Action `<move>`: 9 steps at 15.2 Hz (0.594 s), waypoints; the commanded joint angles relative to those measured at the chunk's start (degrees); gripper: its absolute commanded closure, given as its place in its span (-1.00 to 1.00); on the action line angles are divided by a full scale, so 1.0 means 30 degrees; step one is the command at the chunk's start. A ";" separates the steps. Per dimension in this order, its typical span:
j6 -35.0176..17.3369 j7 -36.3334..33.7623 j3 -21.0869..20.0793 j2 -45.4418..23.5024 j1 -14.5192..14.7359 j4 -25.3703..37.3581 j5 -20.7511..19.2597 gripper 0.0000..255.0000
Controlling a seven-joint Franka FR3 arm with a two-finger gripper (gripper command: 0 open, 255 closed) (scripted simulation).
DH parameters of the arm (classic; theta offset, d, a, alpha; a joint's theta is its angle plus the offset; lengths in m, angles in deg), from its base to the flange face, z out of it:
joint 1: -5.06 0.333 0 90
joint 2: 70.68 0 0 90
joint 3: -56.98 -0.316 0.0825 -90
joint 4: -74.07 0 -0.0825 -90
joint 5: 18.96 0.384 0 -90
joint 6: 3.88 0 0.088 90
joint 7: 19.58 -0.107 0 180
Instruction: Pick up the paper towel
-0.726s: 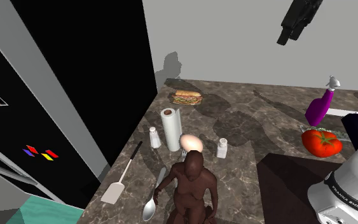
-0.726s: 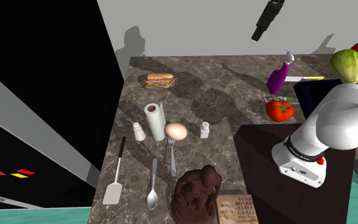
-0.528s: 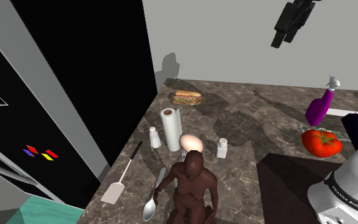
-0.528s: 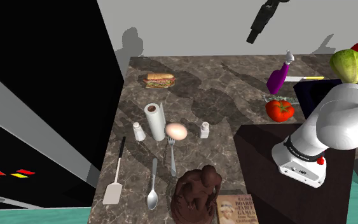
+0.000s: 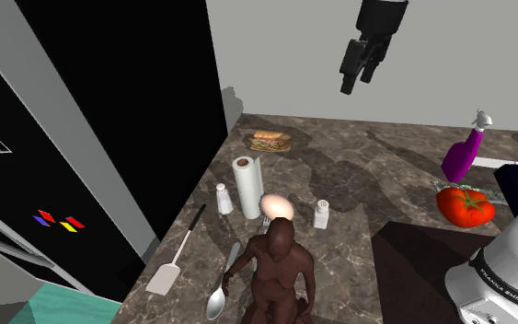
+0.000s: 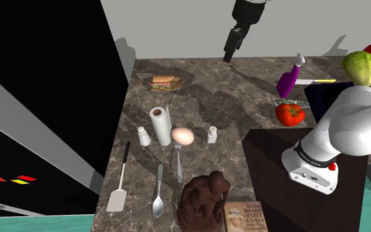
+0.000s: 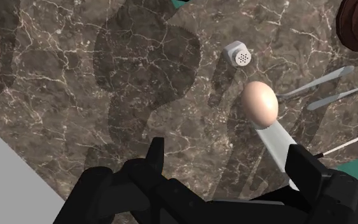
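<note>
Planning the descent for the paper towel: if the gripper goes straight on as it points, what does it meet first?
Probably bare counter: the open gripper aims at marble beside the paper towel and egg, not at the roll itself. Depth is unclear.

Counter (image 5: pixel 376 184): dark brown marble, white veining, mottled by soft shadows.
Wall (image 5: pixel 284 55): plain grey, along the counter's far edge.
Black area (image 5: pixel 155 92): left of the counter.
Floor (image 5: pixel 63 308): teal, near left corner.
</note>
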 commanded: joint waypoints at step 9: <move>-0.2997 -0.1944 -0.2681 -0.5917 0.0857 0.2327 -0.0730 -1.00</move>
